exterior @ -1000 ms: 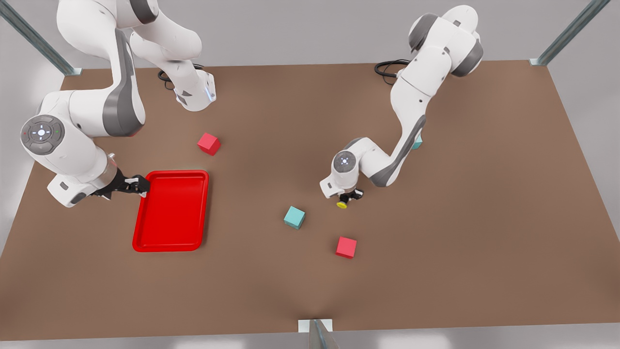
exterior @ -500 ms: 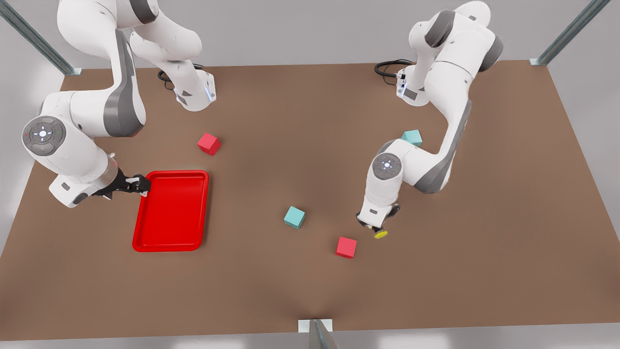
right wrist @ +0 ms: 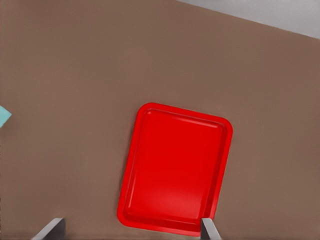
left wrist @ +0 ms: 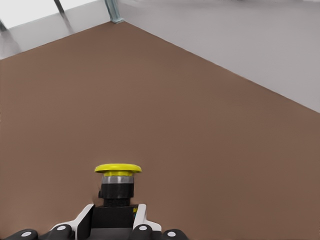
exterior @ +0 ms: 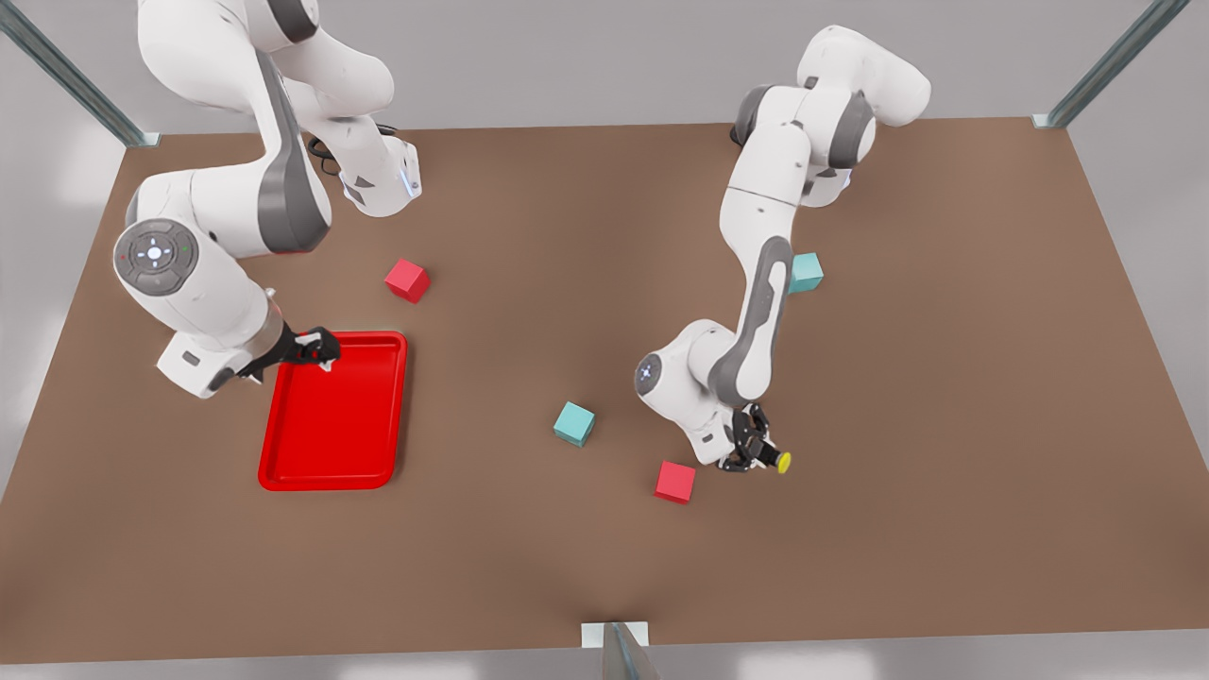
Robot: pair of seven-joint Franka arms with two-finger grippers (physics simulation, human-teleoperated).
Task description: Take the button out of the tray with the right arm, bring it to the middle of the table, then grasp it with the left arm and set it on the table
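Button (exterior: 782,461) was pinched in my left gripper (exterior: 756,451), held low beside the red cube (exterior: 675,482) for set-down; my right gripper (exterior: 316,349) waited, fingers spread, over the tray (exterior: 335,472).

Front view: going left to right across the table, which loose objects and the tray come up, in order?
tray → red cube → teal cube → second red cube → button, held by the left gripper → second teal cube

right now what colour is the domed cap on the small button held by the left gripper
Yellow cap, clearest in the left wrist view.
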